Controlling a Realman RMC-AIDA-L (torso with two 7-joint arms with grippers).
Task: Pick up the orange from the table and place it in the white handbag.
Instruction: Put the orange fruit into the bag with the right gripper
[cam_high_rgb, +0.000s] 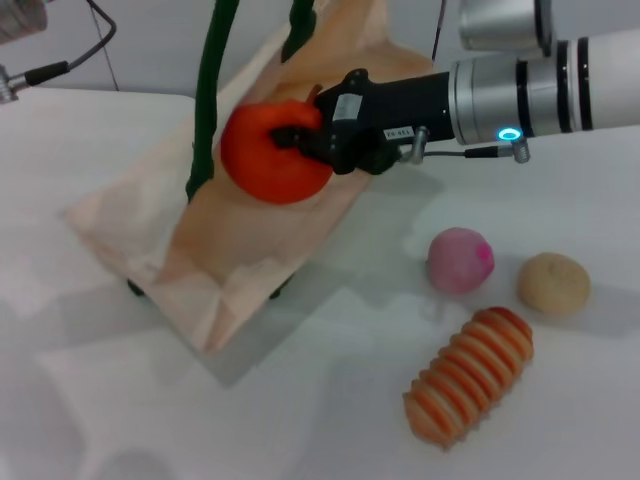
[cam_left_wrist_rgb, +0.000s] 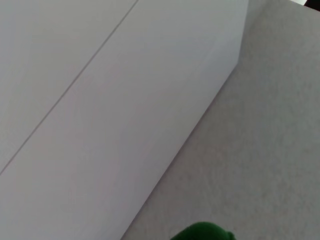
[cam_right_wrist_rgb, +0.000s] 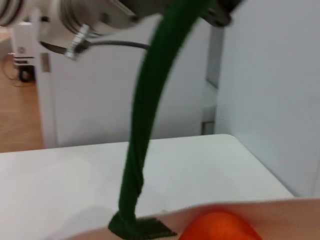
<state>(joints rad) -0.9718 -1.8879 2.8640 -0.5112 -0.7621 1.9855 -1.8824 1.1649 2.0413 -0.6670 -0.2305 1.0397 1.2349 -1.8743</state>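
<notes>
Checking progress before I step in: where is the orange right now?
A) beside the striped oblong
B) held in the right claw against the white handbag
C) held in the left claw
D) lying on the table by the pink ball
B: the right claw grips the orange in front of the white handbag, off the table.

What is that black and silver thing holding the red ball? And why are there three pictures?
That is a robot's arm. Its right hand is squeezing an orange, held up against the white handbag with green handles, which are pulled upward. The big picture comes from a camera on the robot's head. The other two come from cameras on its wrists; the right one peeks at the orange and a handle. The left hand is not visible. On the table lie a pink ball, a tan ball and a striped oblong.
</notes>
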